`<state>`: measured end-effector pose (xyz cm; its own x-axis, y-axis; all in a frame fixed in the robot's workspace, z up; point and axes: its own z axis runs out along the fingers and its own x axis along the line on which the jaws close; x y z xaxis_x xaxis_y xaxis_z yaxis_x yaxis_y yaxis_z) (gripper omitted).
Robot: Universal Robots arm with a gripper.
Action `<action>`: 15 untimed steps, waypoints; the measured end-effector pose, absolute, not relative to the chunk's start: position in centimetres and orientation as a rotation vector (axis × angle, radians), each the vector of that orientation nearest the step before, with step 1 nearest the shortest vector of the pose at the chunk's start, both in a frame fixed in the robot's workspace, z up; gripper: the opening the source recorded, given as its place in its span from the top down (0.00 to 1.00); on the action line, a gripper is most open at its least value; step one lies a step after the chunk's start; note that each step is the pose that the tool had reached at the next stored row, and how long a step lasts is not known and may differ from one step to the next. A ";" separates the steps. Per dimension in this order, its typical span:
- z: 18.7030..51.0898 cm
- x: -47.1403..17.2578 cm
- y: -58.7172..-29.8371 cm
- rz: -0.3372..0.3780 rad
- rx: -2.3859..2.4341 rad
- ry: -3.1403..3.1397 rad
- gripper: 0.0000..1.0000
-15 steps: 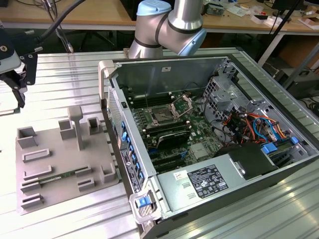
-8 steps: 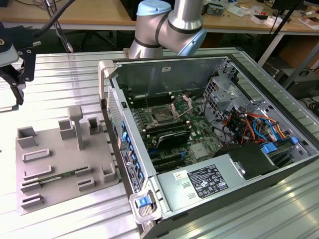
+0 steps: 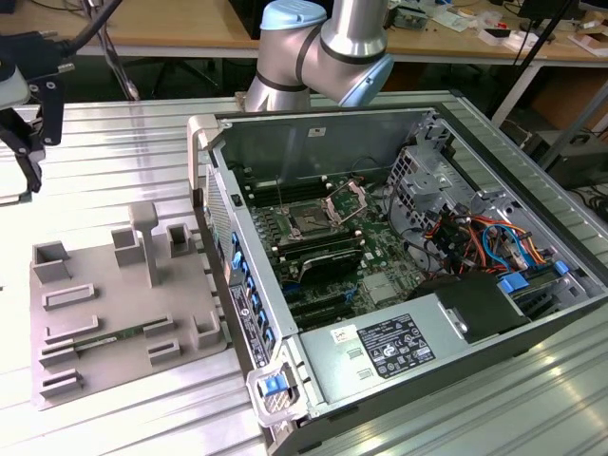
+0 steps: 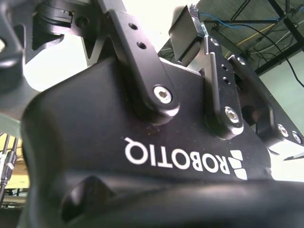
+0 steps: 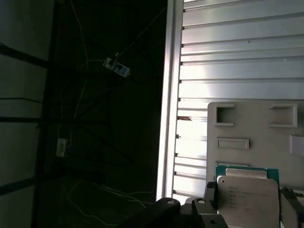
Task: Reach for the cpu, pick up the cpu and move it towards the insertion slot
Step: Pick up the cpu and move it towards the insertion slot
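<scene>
Carrying well means level and slow; the hand [image 3: 31, 142] hangs above the tabletop [image 3: 123, 142] near the grey tray [image 3: 104, 285], seemingly clenched on the cpu [image 5: 248, 195], fingers [image 5: 212, 192] flanking its edges; the insertion slot [image 3: 310, 224] sits well apart inside the case [image 3: 313, 142], frame raised; clearing the case wall matters.

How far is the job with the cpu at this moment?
Done: the cpu is held between the fingers, clear of the grey tray, in the first wrist view. In hand: the transfer. Left: in the exterior view the gripper is far from the insertion slot.
</scene>
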<state>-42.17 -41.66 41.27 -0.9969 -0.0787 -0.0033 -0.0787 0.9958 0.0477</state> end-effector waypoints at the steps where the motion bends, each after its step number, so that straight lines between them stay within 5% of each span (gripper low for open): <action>1: 41.5 -42.2 -41.7 0.075 -0.124 3.137 0.45; 15: 43.1 -42.2 -41.7 0.075 -0.124 3.137 0.45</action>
<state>-42.17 -41.66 43.05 -0.9969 -0.0787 -0.0034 -0.0788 0.9958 0.0477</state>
